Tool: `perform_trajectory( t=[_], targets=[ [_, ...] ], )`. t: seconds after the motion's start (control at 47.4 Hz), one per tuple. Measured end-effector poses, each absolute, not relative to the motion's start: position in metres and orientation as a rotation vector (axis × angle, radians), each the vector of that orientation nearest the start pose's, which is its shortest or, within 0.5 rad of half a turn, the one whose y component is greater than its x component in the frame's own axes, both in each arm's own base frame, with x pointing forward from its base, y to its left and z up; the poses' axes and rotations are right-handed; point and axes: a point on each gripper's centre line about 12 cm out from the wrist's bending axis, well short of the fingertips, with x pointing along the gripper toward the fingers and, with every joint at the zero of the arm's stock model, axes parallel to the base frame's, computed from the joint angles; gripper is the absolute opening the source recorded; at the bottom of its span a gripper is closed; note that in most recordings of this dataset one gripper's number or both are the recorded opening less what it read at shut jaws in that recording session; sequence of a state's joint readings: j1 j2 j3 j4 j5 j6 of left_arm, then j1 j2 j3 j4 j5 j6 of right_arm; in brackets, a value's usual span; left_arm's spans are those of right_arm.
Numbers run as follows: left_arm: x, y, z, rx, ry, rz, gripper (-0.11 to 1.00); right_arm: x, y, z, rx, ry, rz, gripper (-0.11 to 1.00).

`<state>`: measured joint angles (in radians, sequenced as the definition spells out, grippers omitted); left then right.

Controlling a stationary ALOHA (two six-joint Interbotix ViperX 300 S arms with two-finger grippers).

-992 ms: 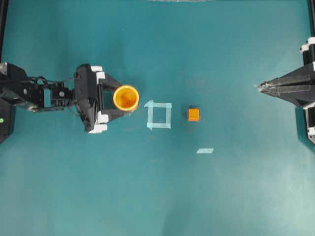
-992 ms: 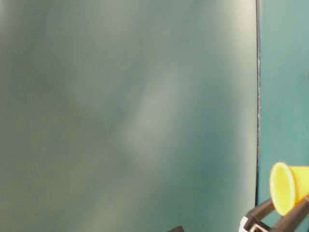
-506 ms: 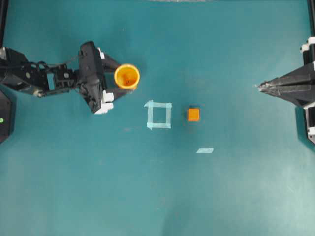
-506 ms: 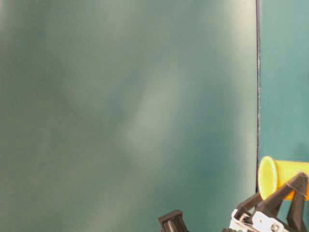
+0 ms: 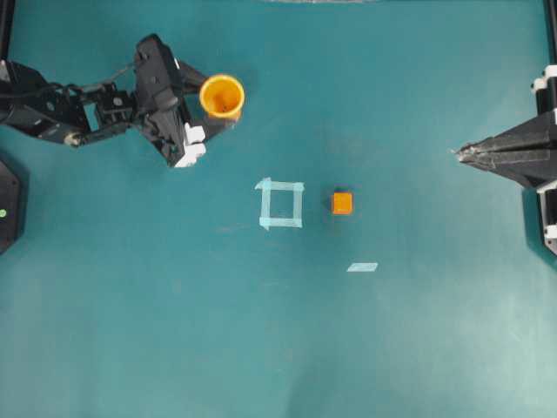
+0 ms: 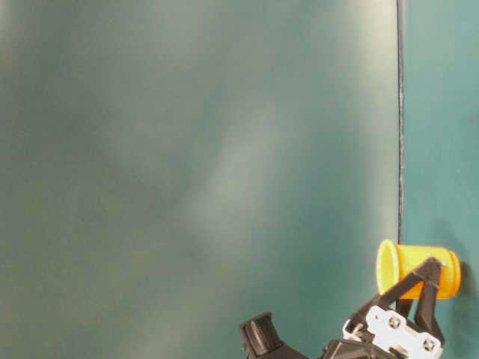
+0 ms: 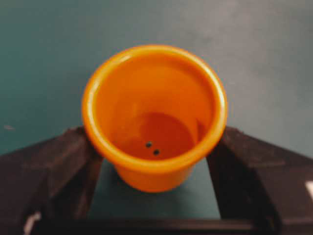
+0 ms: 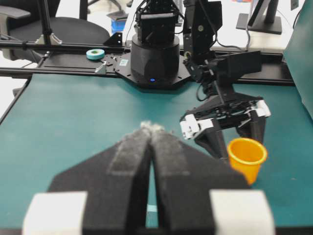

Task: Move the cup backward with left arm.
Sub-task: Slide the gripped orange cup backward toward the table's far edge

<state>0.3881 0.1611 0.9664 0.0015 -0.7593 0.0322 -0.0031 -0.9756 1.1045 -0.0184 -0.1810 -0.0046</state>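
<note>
- While the left arm [image 5: 52,109] swings toward the far side of the tabletop [image 5: 278,348], the cup [image 5: 222,96] goes with it. A second ago the cup sat level with the tape square [image 5: 281,204]; now it is well behind it, nearer the back edge in the overhead view.
- From the left wrist view, the left gripper [image 7: 154,171] has one black finger on each side of the cup. The fingers [image 7: 54,171] are spread wide around it, and they seem to press on its sides, though the picture is too blurry to be sure of the touch.
- Seen from the right wrist view, the cup stands upright, with its base at or just above the tabletop.
- Over on the other side, the right gripper [image 5: 459,154] has not moved, and its fingers are pressed together on nothing.
- Nothing else has shifted: the orange cube [image 5: 342,203] and the small tape strip [image 5: 363,266] lie where they were.
- So the move backward is still under way. What is left, I think, is to carry the cup further back, then let go and pull away without tipping it.
</note>
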Motion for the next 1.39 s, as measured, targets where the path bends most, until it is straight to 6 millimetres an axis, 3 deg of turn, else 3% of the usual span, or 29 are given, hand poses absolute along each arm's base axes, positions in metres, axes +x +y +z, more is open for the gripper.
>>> perform_trajectory(
  t=[0.591,1.393],
  targets=[
    [0.316,0.189,0.11,-0.066,0.381,0.521,0.64,0.201,0.0,0.312,-0.024,-0.051,0.0,0.0],
    [0.308,0.22,0.105,-0.18,0.362,0.618,0.64,0.201,0.0,0.313,-0.026,-0.054,0.0,0.0]
  ],
)
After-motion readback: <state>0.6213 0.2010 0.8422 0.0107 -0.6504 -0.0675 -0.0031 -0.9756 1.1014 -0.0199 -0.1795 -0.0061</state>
